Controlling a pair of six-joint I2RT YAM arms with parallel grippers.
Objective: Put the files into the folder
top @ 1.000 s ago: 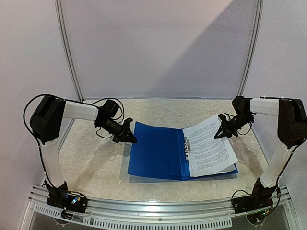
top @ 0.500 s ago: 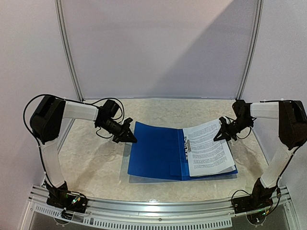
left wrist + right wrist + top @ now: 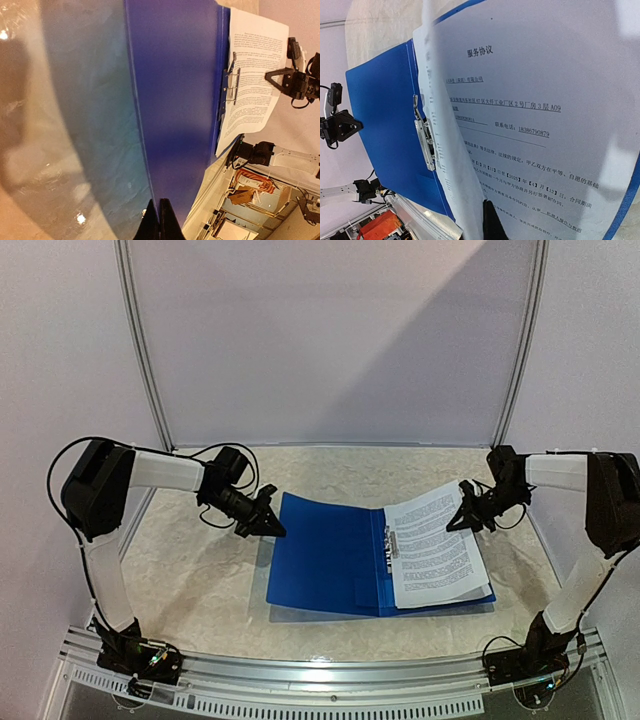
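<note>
We see a white back panel (image 3: pixel 330 340) with grey upright rails behind the beige marbled table (image 3: pixel 190 570). On the table lies the folder (image 3: pixel 325 555), a flat glossy dark-blue plastic one, spread open near the middle. Its left cover is raised a little, with a shadow under it. On the folder's right half rest the files (image 3: pixel 435 555), white paper sheets printed with dense black text. Their near end lies flat and their far right corner is lifted off the cover. The left gripper (image 3: pixel 272 527) has its fingers (image 3: pixel 159 222) pressed together on the far left edge of the cover. The right gripper (image 3: pixel 460 520) is clamped on the sheets' raised right edge, where we make out only one dark finger (image 3: pixel 490 220) against the paper. The thin metal spine clip (image 3: pixel 390 540) lies along the fold, just at the sheets' left edge, where the top sheet curls up. Against half a second ago, the lifted corner sits slightly higher, though lower than a second ago, and the left arm has not moved.
</note>
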